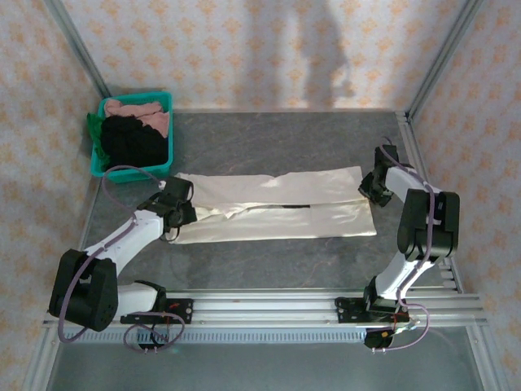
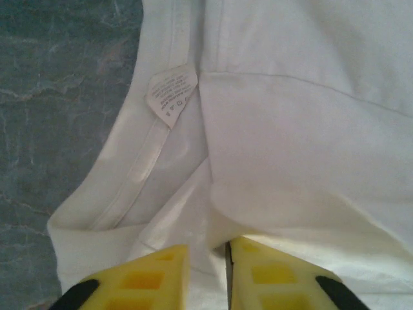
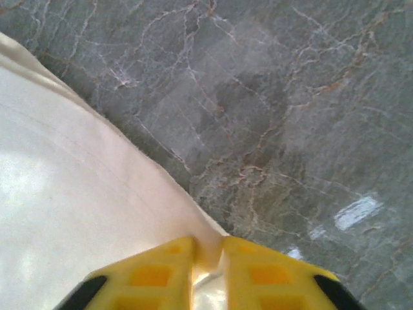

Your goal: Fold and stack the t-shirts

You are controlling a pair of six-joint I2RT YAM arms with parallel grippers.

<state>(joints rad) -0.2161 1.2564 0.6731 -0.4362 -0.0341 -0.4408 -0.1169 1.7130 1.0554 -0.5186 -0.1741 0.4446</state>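
Bright, soft, even light; the close views run hot on the white cloth.

From above, the picture looks slightly hazy, with a tall faint shadow (image 1: 330, 49) on the wallpapered back wall (image 1: 203, 49) and only weak shadows on the grey counter (image 1: 269, 138). In the wrist views the cream-white t-shirt (image 2: 303, 129) is bright but keeps visible seams and folds, washing out only in patches. The left claw (image 2: 208, 274) and right claw (image 3: 208, 271) are blurred at the lower edge, and the counter carries a small bright glare patch (image 3: 357, 212) and a pale sheen.
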